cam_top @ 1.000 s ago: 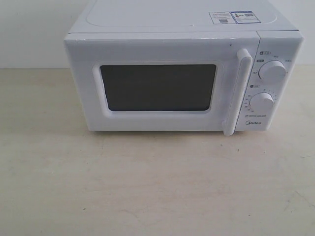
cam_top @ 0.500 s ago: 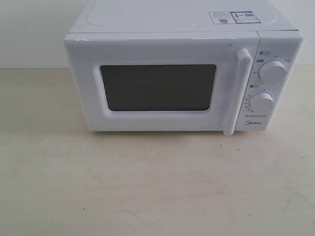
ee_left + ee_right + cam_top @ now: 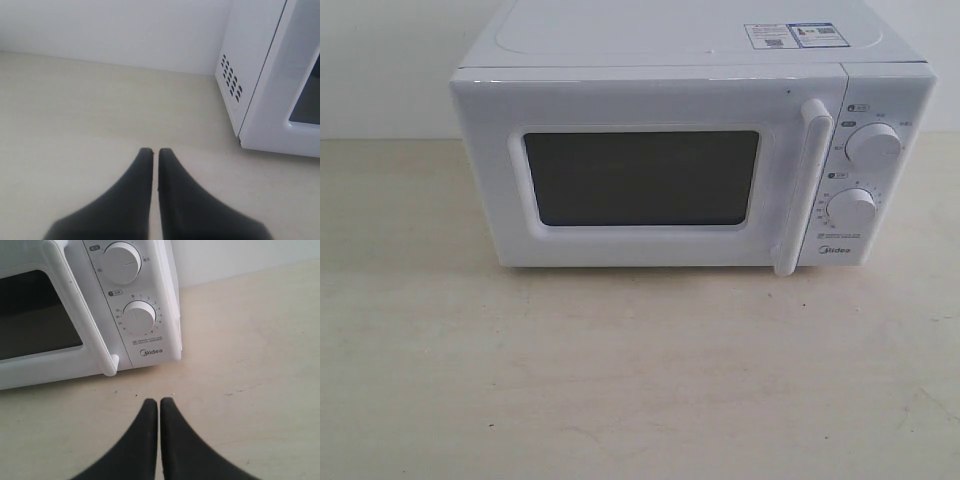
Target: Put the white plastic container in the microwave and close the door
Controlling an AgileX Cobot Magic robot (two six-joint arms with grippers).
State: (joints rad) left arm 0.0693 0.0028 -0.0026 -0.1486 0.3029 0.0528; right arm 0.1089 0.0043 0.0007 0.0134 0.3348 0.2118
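Note:
The white microwave (image 3: pixel 690 45) stands at the back of the table. Its door (image 3: pixel 640 105) is closed, with the dark window (image 3: pixel 640 178) and the vertical bar handle (image 3: pixel 804 185) facing me. Two round knobs (image 3: pixel 873 145) sit on the right panel. No white plastic container shows in any view. My left gripper (image 3: pixel 155 150) is shut with nothing in it, low over the table left of the microwave's vented side (image 3: pixel 245 60). My right gripper (image 3: pixel 159 401) is shut and empty, in front of the panel's lower knob (image 3: pixel 138 318). Neither gripper appears in the exterior view.
The pale tabletop (image 3: pixel 640 380) stretches in front of the microwave. A white wall (image 3: pixel 115 30) runs behind the table. A sticker (image 3: pixel 790 35) lies on the microwave's top.

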